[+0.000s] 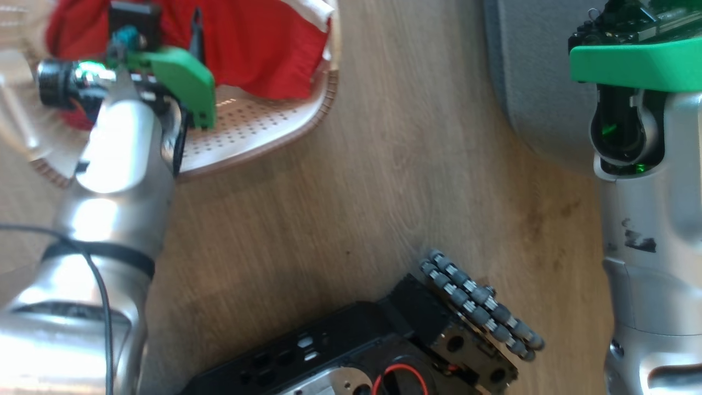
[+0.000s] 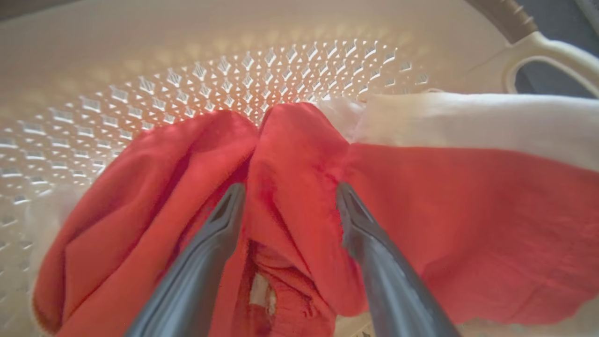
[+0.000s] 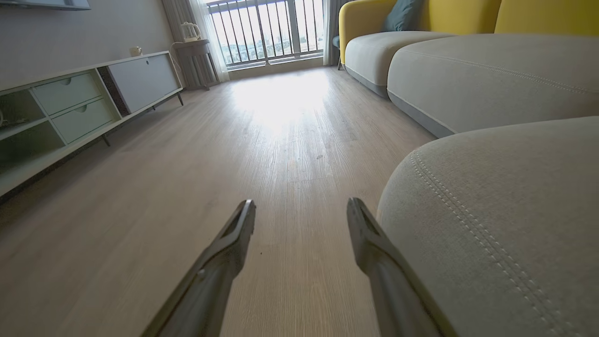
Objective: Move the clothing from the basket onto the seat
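The red clothing (image 1: 258,44) with white trim lies heaped in the cream perforated basket (image 1: 258,126) on the floor at the upper left of the head view. My left arm reaches down into the basket. In the left wrist view my left gripper (image 2: 290,192) is open, its two fingers straddling a raised fold of the red clothing (image 2: 468,210) in front of the basket wall (image 2: 234,70). The grey seat (image 1: 537,82) is at the upper right. My right gripper (image 3: 302,206) hangs open over the floor, holding nothing, just left of the seat cushion (image 3: 505,224).
My own black base with its roller wheel (image 1: 482,304) sits on the wooden floor (image 1: 384,164) between the arms. A low cabinet (image 3: 70,107) lines the left wall of the room. More sofa cushions (image 3: 468,70) with yellow backs stand beyond the seat.
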Motion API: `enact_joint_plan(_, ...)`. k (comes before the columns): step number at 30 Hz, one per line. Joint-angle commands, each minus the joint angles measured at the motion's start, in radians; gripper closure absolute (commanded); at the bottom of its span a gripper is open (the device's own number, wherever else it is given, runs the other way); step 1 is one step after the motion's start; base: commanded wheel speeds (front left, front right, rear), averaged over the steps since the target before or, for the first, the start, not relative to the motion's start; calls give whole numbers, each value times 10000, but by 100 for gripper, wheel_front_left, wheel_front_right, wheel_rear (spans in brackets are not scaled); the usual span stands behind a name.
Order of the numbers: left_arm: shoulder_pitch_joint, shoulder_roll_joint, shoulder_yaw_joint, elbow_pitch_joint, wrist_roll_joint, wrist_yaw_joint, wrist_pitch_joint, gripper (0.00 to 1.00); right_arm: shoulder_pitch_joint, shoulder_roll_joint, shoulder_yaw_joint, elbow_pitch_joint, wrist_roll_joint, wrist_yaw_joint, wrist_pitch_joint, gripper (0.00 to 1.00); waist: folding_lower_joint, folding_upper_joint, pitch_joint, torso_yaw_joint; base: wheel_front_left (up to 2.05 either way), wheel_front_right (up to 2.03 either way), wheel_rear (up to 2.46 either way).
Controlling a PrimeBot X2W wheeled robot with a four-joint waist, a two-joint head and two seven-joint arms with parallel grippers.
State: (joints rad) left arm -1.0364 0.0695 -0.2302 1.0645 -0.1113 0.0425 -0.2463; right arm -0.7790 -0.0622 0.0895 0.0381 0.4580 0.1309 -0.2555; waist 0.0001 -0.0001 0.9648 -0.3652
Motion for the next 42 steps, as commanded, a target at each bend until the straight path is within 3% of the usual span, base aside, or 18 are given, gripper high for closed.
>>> enact_joint_plan(1, -4, 106, 69, 20, 114, 80, 50, 0, 345, 118, 83, -267, 69, -2, -63, 0, -1, 1, 305, -318, 0, 0, 0)
enact_joint_plan(7, -937, 19, 8, 1296, 128, 707, 416, 0, 759, 119, 68, -185, 250, -2, -63, 0, -1, 1, 355, -400, 0, 0, 0)
enact_joint_plan(12, -1513, 14, 5, 1841, 30, 939, 692, 0, 968, 119, 60, -251, 321, -2, -63, 0, -1, 1, 397, -420, 0, 0, 0)
enact_joint_plan(19, -1828, -71, -86, 2080, -154, 772, 1096, 0, 1069, 119, 140, -303, 355, -2, -63, 0, -1, 1, 526, -379, 0, 0, 0)
enact_joint_plan(28, -1875, -130, -214, 2198, -324, 905, 1418, 0, 1195, 119, 135, -362, 363, -2, -63, 0, -1, 1, 554, -387, 0, 0, 0)
enact_joint_plan(29, -1883, -137, -230, 2203, -357, 849, 1415, 25, 1194, 119, 127, -350, 361, -2, -63, 0, -1, 1, 560, -387, 0, 0, 0)
enact_joint_plan(30, -1892, -143, -274, 2207, -364, 772, 1399, 100, 1192, 120, 120, -335, 369, -2, -63, 0, -1, 1, 560, -389, 0, 0, 0)
enact_joint_plan(42, -1877, -155, -457, 2231, -576, 370, 588, 100, 841, 120, 99, -248, 320, -2, -63, 0, -1, 1, 268, -445, 0, 0, 0)
